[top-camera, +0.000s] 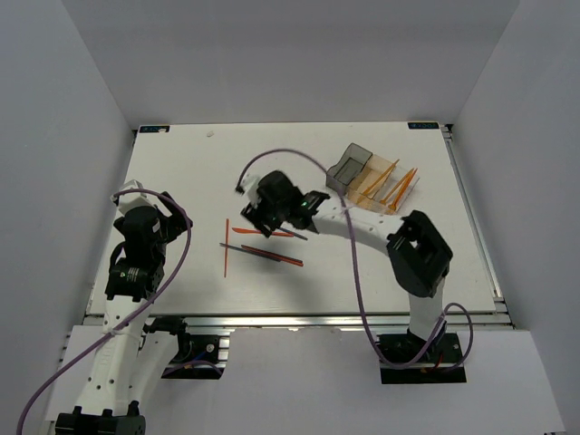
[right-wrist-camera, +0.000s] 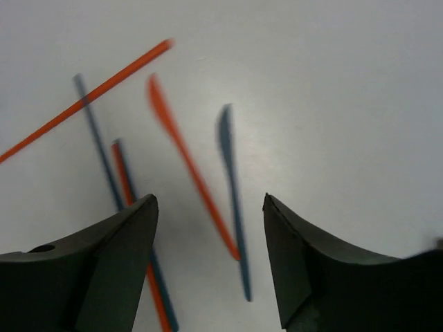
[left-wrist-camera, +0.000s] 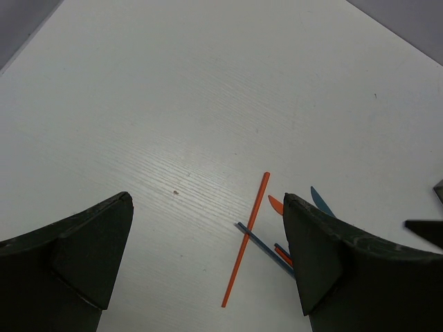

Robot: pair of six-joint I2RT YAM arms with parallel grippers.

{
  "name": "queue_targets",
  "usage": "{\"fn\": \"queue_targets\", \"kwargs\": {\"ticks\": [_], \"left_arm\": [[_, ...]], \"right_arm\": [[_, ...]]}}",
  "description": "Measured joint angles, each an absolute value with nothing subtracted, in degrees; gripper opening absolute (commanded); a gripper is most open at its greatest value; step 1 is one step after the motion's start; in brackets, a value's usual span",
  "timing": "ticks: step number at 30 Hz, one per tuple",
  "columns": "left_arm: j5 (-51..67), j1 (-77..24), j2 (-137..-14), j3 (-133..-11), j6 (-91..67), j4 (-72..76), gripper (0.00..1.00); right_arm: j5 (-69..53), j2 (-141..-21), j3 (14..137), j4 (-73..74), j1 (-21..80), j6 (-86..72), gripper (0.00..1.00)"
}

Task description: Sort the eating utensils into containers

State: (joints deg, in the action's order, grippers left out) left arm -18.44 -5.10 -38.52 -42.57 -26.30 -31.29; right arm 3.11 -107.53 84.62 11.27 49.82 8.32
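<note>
Firstly, left gripper: spread wide, empty, above table.
Orange stick: flat on table, crossing blue stick.
Right gripper: spread wide, empty, over orange knife, blue knife.
Containers: far right, orange utensils inside.

No words, labels, brand marks, numbers or signs can be read in any of the three views. The white wood-grain tabletop bears no print. One small dark speck on it (seen from the left wrist, near a thin orange plastic stick) has no letter shape. The black boxy joint housing of the right arm shows no lettering, though the overhead view is perhaps too coarse for fine print.
</note>
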Motion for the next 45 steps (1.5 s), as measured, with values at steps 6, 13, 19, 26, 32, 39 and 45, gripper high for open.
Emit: {"fn": "queue_targets", "kwargs": {"ticks": [6, 13, 19, 26, 32, 39, 45], "left_arm": [[-18.7, -5.1, -38.5, -42.6, -26.4, -31.3, 0.98], [-18.7, -5.1, -38.5, -42.6, -26.4, -31.3, 0.98], [-18.6, -5.1, -38.5, -42.6, -26.4, -31.3, 0.98], [-18.1, -5.1, -38.5, -42.6, -26.4, -31.3, 0.98], [-18.0, -5.1, -38.5, -42.6, -26.4, -31.3, 0.98], [-18.0, -5.1, -38.5, -42.6, -26.4, -31.3, 0.98], [-18.0, -5.1, -38.5, -42.6, -26.4, -31.3, 0.98]], "right_arm": [[2.3, -116.7, 89.5, 17.6, 55.8, 13.2, 0.47], [6.5, -123.5, 97.4, 20.8, 52.4, 14.2, 0.39], [5.5, -123.8, 97.2, 21.9, 50.6, 14.1, 0.37], [3.5, -124.2, 96.8, 23.7, 49.6, 14.9, 0.36], [2.3, -125.9, 95.7, 23.9, 49.1, 15.2, 0.35], [1.3, -125.7, 94.8, 22.4, 48.4, 15.6, 0.18], [0.4, -123.6, 90.9, 19.9, 47.2, 15.4, 0.00]]}}
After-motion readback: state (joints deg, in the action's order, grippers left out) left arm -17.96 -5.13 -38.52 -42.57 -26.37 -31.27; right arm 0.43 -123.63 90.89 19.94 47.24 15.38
